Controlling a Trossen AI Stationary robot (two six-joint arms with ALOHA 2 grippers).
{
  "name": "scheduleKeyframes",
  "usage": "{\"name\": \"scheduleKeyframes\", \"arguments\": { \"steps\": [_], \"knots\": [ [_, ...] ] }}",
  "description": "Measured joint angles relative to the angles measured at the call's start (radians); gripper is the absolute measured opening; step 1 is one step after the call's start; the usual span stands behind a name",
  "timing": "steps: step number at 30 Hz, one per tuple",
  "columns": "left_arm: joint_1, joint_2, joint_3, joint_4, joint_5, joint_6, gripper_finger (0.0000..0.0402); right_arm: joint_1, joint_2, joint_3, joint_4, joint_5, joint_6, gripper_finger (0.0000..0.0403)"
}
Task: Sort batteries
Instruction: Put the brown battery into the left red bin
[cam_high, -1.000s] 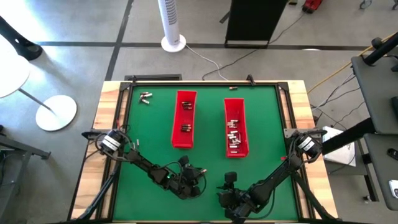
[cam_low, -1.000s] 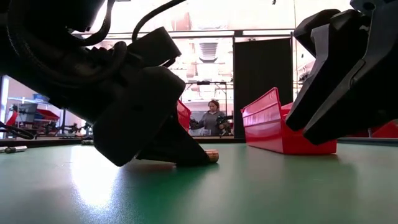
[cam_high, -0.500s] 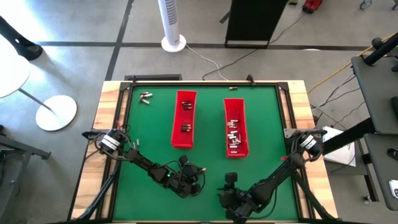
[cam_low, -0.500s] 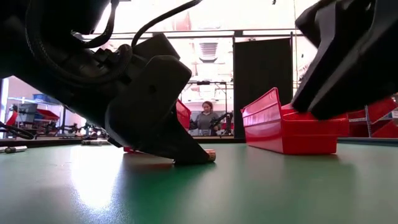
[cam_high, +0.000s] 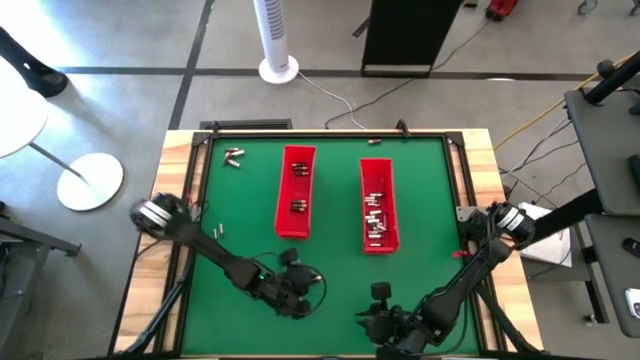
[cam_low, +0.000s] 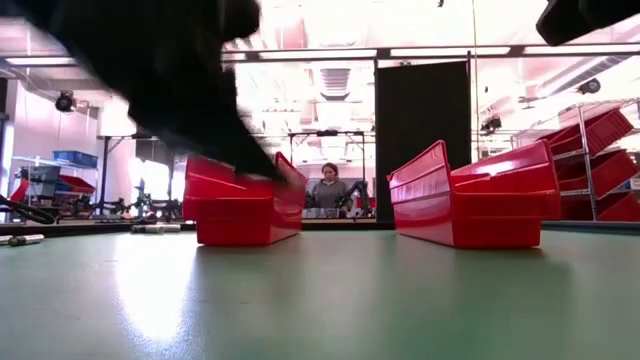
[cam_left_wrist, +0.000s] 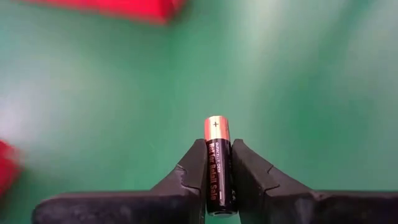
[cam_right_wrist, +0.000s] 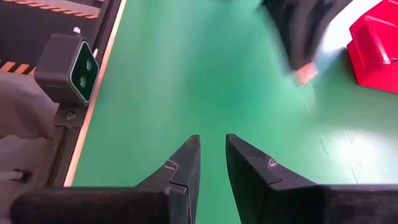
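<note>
My left gripper (cam_left_wrist: 217, 152) is shut on one battery (cam_left_wrist: 217, 163), black with a copper plus end, above the green table's near middle (cam_high: 297, 298). In the low view it is a dark blur (cam_low: 200, 100) in front of the left red tray (cam_low: 240, 200). My right gripper (cam_right_wrist: 212, 149) hovers near the table's front edge (cam_high: 388, 322), open by a narrow gap with nothing between its fingers. Several batteries lie in the right tray (cam_high: 378, 205), a few in the left tray (cam_high: 296, 190), and a few loose (cam_high: 233, 156) at the far left. My left gripper pinches the battery's black body (cam_left_wrist: 217, 180) between its two fingers. The battery lies along the fingers, and its copper plus end (cam_left_wrist: 216, 127) sticks out past the fingertips. The fingers slant downward. The battery is lifted clear of the table.
The two long red trays stand side by side across the table's far half. Bare green mat (cam_high: 420, 270) lies between them and the arms. A wooden frame (cam_high: 180, 170) rims the table. A person (cam_low: 328, 185) sits in the room behind.
My left gripper has risen from the table with the battery, which lay on the mat under its fingers and now hangs clear. My right gripper has also risen, almost out of the low view's top right.
</note>
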Motion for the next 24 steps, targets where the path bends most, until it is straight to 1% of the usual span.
{"name": "scheduleKeyframes", "arguments": {
  "steps": [4, 7, 10, 13, 16, 18, 21, 23, 24],
  "knots": [
    [0.004, -0.157, 0.004, -0.14, -0.024, 0.016, 0.0029, 0.004, 0.001, 0.0, -0.005, 0.0, 0.0, 0.0064],
    [0.014, -0.272, 0.004, -0.24, -0.029, 0.061, 0.0029, 0.004, 0.004, -0.001, -0.007, -0.001, 0.0, 0.0063],
    [0.065, -0.379, 0.007, -0.383, -0.034, 0.065, 0.0029, 0.004, 0.004, -0.004, -0.007, -0.001, 0.0, 0.0067],
    [0.139, -0.45, 0.005, -0.515, -0.018, 0.075, 0.0029, 0.004, 0.004, -0.009, -0.006, 0.0, 0.0, 0.0072],
    [0.239, -0.491, 0.006, -0.559, 0.062, 0.149, 0.0029, 0.004, 0.004, -0.013, -0.008, -0.001, 0.0, 0.0076],
    [0.314, -0.492, 0.006, -0.559, 0.152, 0.236, 0.0029, 0.004, 0.005, -0.013, -0.03, -0.001, 0.0, 0.0078],
    [0.442, -0.478, 0.013, -0.574, 0.306, 0.37, 0.0029, 0.007, 0.003, -0.013, -0.125, -0.002, 0.032, 0.0079],
    [0.527, -0.457, 0.024, -0.599, 0.394, 0.447, 0.0029, 0.008, -0.001, -0.014, -0.203, -0.002, 0.092, 0.0076],
    [0.567, -0.447, 0.029, -0.612, 0.422, 0.49, 0.0029, 0.008, -0.005, -0.014, -0.243, -0.002, 0.132, 0.0073]
  ]
}}
